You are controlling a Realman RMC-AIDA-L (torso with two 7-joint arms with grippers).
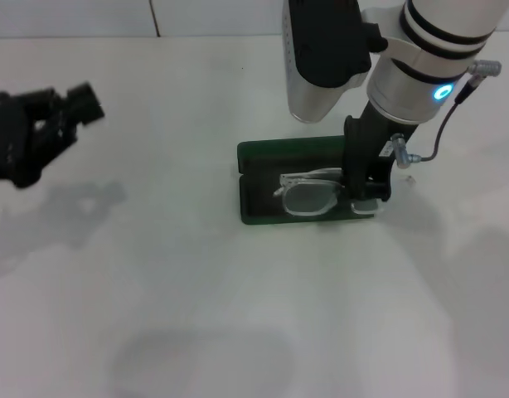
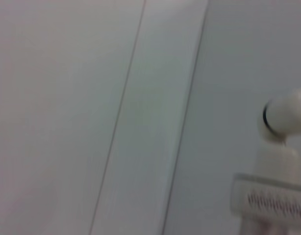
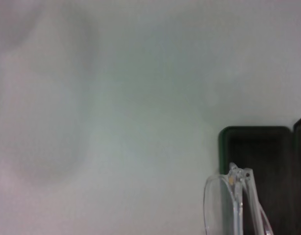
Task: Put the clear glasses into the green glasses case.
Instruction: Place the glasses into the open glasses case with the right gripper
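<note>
The green glasses case (image 1: pixel 275 156) lies open in the middle of the white table, its lid folded back on the far side. The clear glasses (image 1: pixel 311 197) are held above the case's dark tray, lens toward the near wall. My right gripper (image 1: pixel 366 192) comes down at the right end of the case and is shut on the middle of the glasses. The right wrist view has the clear glasses (image 3: pixel 224 205) close up over one end of the green glasses case (image 3: pixel 253 147). My left gripper (image 1: pixel 39 124) is in motion far left, away from the case.
The white table (image 1: pixel 238 315) stretches around the case on all sides. A wall runs along the far edge. The left wrist view holds only pale surfaces and a white robot part (image 2: pixel 283 117).
</note>
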